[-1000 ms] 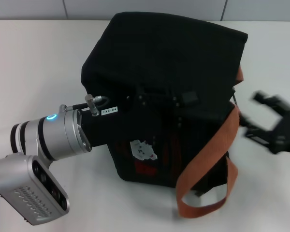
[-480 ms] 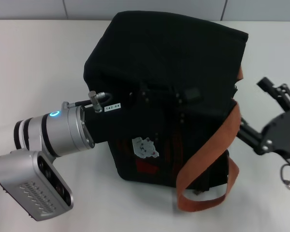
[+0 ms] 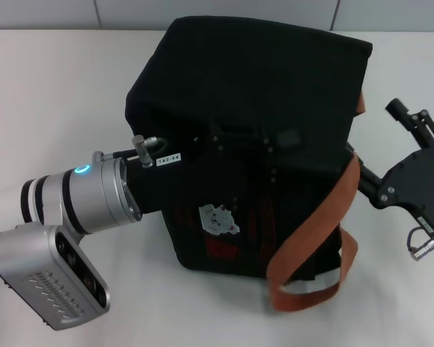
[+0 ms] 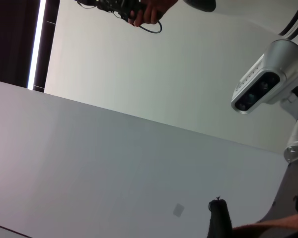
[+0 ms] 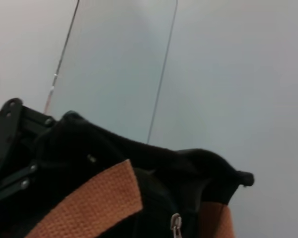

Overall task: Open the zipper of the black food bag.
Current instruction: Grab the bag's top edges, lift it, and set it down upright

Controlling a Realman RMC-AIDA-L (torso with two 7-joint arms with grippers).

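Observation:
The black food bag (image 3: 253, 79) stands upright on the white table, its tan handle (image 3: 315, 231) hanging down the front right. A beige patch (image 3: 218, 219) shows on the front. My left gripper (image 3: 249, 139) lies against the bag's upper front, black on black. My right gripper (image 3: 380, 148) is at the bag's right side, open, one finger (image 3: 403, 116) raised clear and the other by the strap. In the right wrist view the zipper's silver pull (image 5: 176, 225) hangs just below the bag's top edge (image 5: 139, 148), beside the tan strap (image 5: 89, 198).
The white table (image 3: 50, 108) has free room left and front of the bag. A wall runs behind it. The left wrist view shows the right arm's silver camera housing (image 4: 263, 84) and a person's hand (image 4: 144, 12) far off.
My right gripper has shifted a little at the bag's right side and turned upward. The left arm shifted slightly, then held still. The strap's lower loop moved a little.

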